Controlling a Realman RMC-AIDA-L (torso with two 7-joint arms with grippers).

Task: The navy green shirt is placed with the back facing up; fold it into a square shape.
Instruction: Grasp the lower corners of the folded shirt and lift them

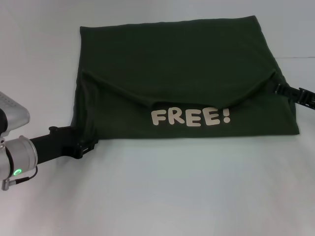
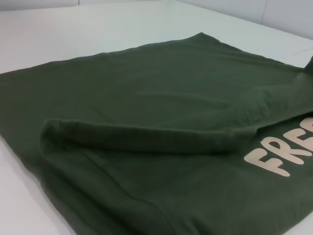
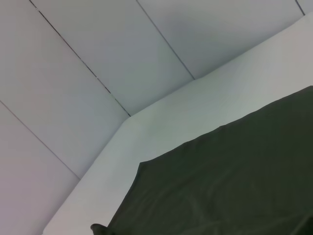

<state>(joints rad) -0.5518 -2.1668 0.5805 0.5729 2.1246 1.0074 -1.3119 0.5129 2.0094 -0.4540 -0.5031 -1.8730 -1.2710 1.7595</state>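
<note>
The large dark olive-green short-sleeved shirt of soft matte fabric lies spread on the pale, flat surface, roughly rectangular in outline; a band along the shirt's near edge is turned over so that cream "FREE!" lettering reads upright, just inside the near edge of the shirt; above the lettering a folded edge of the same fabric sags in a shallow curve from the shirt's left side to its right side, dipping lowest just above the letters.

The left gripper, black and mounted past a silver wrist ring with a green light, sits at the shirt's near left corner, its tip touching the fabric; whether its jaws are apart or clamped on the cloth cannot be told, since the tip merges with the dark fabric; the left wrist view shows no fingers, only a rolled ridge of shirt fabric and part of the lettering beside it.

The right gripper, a black linked piece, meets the shirt's right edge where the sagging fold ends; the state of its jaws cannot be told either; the right wrist view shows a far corner of the shirt lying flat on the surface, with pale panelled walls beyond it.
</note>
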